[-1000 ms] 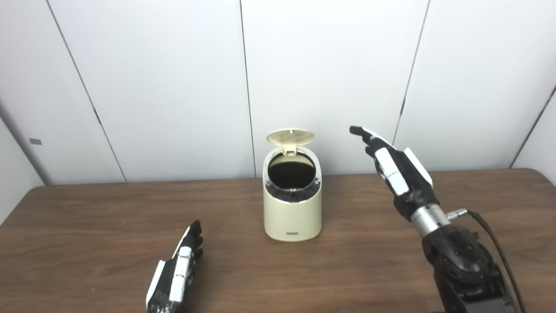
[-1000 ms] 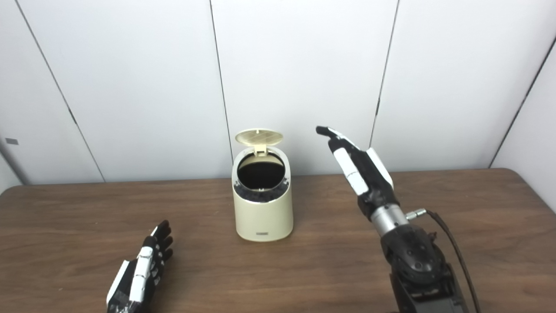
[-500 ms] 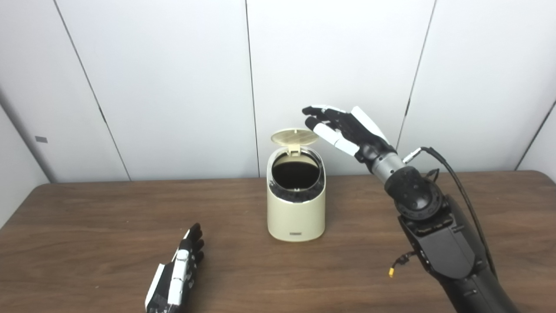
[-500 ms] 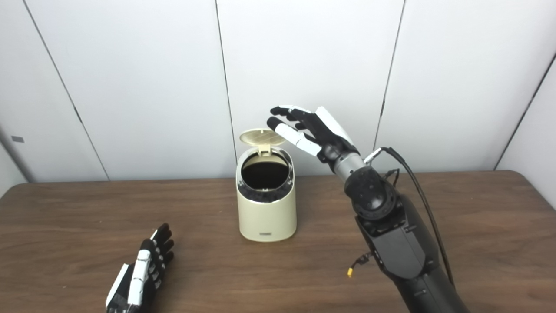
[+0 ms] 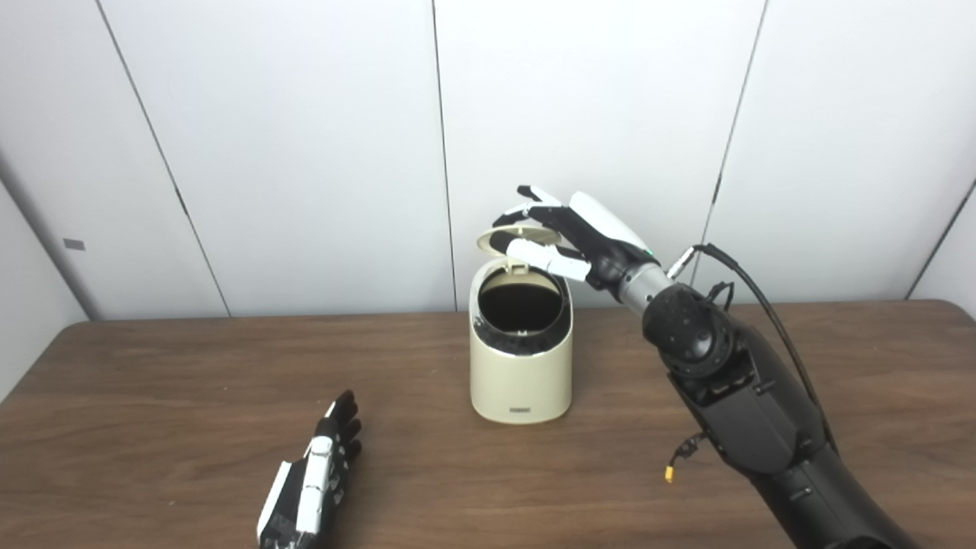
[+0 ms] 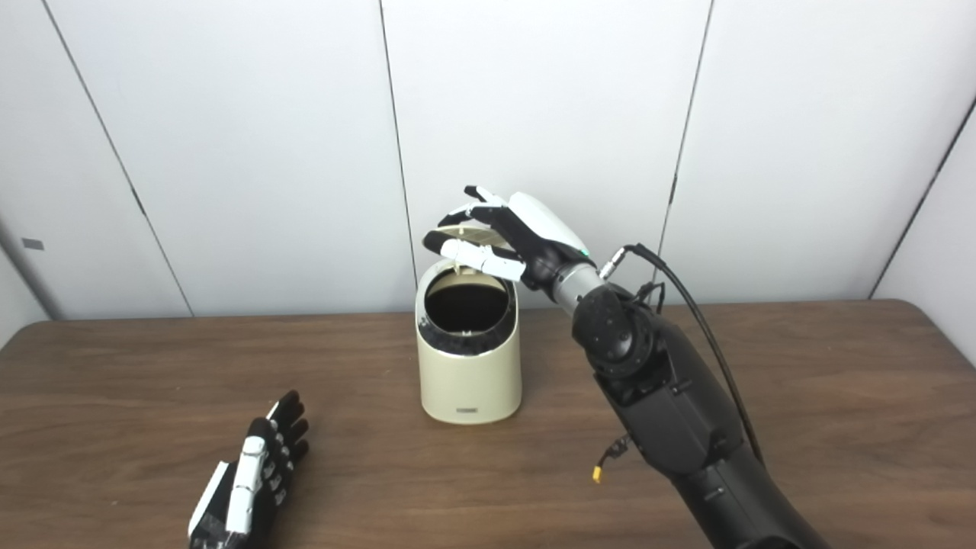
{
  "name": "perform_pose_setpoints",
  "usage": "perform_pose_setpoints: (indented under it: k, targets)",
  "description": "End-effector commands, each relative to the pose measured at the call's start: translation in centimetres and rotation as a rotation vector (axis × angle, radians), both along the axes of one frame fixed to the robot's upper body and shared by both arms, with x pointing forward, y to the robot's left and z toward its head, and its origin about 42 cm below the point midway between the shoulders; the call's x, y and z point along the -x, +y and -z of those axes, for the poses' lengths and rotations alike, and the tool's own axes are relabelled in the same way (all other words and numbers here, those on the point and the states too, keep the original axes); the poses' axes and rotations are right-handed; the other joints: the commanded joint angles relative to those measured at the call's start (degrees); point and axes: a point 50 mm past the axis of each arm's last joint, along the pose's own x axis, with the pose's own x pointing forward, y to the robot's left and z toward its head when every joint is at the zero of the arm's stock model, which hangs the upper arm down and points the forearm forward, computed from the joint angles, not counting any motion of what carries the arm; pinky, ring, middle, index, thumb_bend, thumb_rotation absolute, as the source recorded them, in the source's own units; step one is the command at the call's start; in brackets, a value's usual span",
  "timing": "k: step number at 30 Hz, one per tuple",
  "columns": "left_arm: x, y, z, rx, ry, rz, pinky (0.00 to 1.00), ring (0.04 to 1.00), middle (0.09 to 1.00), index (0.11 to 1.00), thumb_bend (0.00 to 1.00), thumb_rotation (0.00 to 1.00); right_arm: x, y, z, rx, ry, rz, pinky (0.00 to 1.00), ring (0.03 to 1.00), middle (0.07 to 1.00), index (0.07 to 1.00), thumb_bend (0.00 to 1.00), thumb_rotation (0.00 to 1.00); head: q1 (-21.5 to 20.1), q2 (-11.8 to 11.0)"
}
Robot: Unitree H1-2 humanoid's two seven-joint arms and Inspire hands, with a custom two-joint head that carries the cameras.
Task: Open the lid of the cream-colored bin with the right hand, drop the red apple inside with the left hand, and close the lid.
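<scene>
The left hand (image 5: 313, 476) lies low over the near part of the brown worktop (image 5: 152, 396), left of centre. Its fingers are extended, close side by side, and hold nothing.

The right arm (image 5: 751, 415) enters from the lower right and reaches diagonally up and to the left.

The cream-colored bin (image 5: 521, 358) stands upright near the middle of the worktop, well apart from the left hand. Its round opening faces up and is dark inside. No contents can be made out there.

The lid (image 6: 461, 229) is raised on its hinge at the rear rim of the bin.

The right hand (image 5: 560, 236) is at the lid, above the rear of the opening. Its fingers are spread over the top of the lid and the thumb (image 5: 537, 253) passes in front of it. Whether they press the lid cannot be determined.

The white panelled wall (image 5: 305, 152) stands behind the worktop.
</scene>
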Motion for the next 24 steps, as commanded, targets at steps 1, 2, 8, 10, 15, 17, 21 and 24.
perform_pose_setpoints:
  k: [1,2,8,10,15,17,21,24]
  targets:
    - [-0.7,-0.1,-0.8,-0.017,-0.048,0.0,1.0,1.0,1.0,1.0,0.53,1.0,0.2,-0.2,-2.5,0.035,-0.104,-0.024,0.94,1.0,0.997,0.641,0.59,0.96,-0.03,0.04]
    - [-0.6,-0.1,-0.8,-0.022,-0.049,-0.004,1.0,1.0,1.0,1.0,0.53,1.0,0.2,-0.3,-2.3,0.047,-0.108,-0.02,0.94,1.0,0.996,0.632,0.59,0.96,-0.03,0.04]
    - [-0.6,-0.1,-0.9,-0.029,-0.053,-0.01,1.0,1.0,1.0,1.0,0.51,1.0,0.5,-1.0,-1.9,0.071,-0.111,-0.008,0.94,1.0,0.99,0.622,0.57,0.95,0.08,0.44]
    - [-0.6,0.0,-0.8,-0.031,-0.056,-0.011,1.0,1.0,1.0,1.0,0.5,1.0,0.5,-1.2,-1.8,0.078,-0.113,-0.003,0.94,1.0,0.988,0.62,0.57,0.95,0.08,0.44]
    - [-0.6,0.0,-0.8,-0.038,-0.052,-0.014,1.0,1.0,1.0,1.0,0.51,1.0,0.6,-1.5,-1.2,0.096,-0.107,0.004,0.94,1.0,0.988,0.642,0.59,0.95,-0.07,0.6]
    - [-0.6,0.1,-0.9,-0.035,-0.05,-0.019,1.0,1.0,1.0,1.0,0.5,1.0,0.7,-1.6,-1.1,0.102,-0.109,0.002,0.94,1.0,0.989,0.645,0.59,0.95,0.22,1.03]
    - [-0.6,0.1,-1.2,-0.033,-0.053,-0.027,1.0,1.0,1.0,1.0,0.47,1.0,0.9,-1.8,-0.8,0.11,-0.108,-0.002,0.93,1.0,0.996,0.646,0.59,0.94,0.38,1.21]
    - [-0.6,0.0,-1.3,-0.034,-0.054,-0.024,1.0,1.0,1.0,1.0,0.46,1.0,1.2,-2.1,-0.5,0.124,-0.103,-0.001,0.93,1.0,0.998,0.647,0.58,0.93,0.54,1.5]
